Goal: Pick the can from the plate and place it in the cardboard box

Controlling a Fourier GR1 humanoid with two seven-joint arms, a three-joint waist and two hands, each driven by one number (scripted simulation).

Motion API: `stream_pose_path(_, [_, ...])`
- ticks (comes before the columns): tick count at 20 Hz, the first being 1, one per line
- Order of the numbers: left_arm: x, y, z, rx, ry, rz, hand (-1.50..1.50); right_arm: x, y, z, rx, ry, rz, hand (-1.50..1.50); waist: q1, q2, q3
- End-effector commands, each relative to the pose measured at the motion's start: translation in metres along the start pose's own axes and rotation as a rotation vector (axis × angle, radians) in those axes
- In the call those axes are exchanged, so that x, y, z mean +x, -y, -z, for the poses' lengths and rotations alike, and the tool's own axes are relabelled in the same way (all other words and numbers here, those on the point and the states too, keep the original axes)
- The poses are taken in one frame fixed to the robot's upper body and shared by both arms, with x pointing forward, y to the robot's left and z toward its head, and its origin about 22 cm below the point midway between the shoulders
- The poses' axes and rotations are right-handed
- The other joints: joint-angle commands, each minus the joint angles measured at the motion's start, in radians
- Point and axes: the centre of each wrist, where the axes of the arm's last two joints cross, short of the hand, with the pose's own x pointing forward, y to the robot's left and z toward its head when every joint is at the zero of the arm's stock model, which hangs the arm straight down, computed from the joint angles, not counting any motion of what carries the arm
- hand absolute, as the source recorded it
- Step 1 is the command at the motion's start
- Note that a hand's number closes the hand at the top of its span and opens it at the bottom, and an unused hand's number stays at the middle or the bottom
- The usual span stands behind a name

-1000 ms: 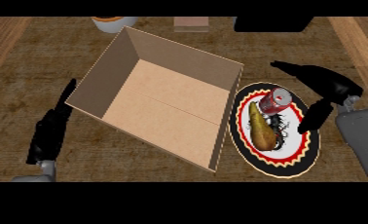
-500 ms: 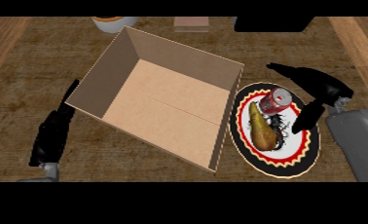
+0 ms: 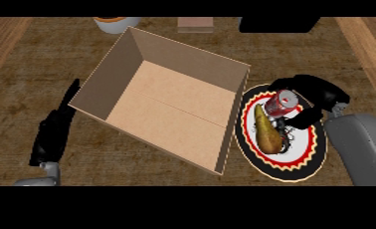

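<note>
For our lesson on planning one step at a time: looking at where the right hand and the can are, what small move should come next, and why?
Probably close the right hand round the can. The hand already arches over the can, which still lies on the plate beside the pear, and no clear grip shows yet. The cardboard box stands open just to the left, so lifting can follow.

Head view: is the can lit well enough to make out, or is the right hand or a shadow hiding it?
Head view: the can shows clearly, its red side and pale top catching light; the black right hand curves round its far side and hides that edge; no glare; inside the cardboard box the left wall is shaded darker than its floor.
</note>
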Motion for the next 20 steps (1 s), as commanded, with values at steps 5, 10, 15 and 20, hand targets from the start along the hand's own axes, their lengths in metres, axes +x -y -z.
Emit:
stream_pose_path(5, [-0.001,0.009,-0.002,-0.006,0.0,-0.001,0.0,-0.004,0.015,-0.006,-0.207,0.004,-0.128,1.5,0.001,0.001,0.0])
stream_pose_path(10, [0.003,-0.026,-0.007,-0.007,0.002,0.007,0.0,-0.007,-0.015,0.016,-0.223,0.078,-0.24,1.5,0.01,0.002,0.001])
stream_pose_path(15, [0.009,-0.002,0.008,-0.008,0.004,0.002,0.0,-0.016,-0.026,0.046,-0.267,0.155,-0.364,1.5,0.016,0.006,0.001])
stream_pose_path(20, [-0.012,-0.009,-0.001,-0.001,0.015,0.006,0.0,-0.03,0.003,0.042,-0.36,0.178,-0.365,1.5,0.008,0.003,0.0])
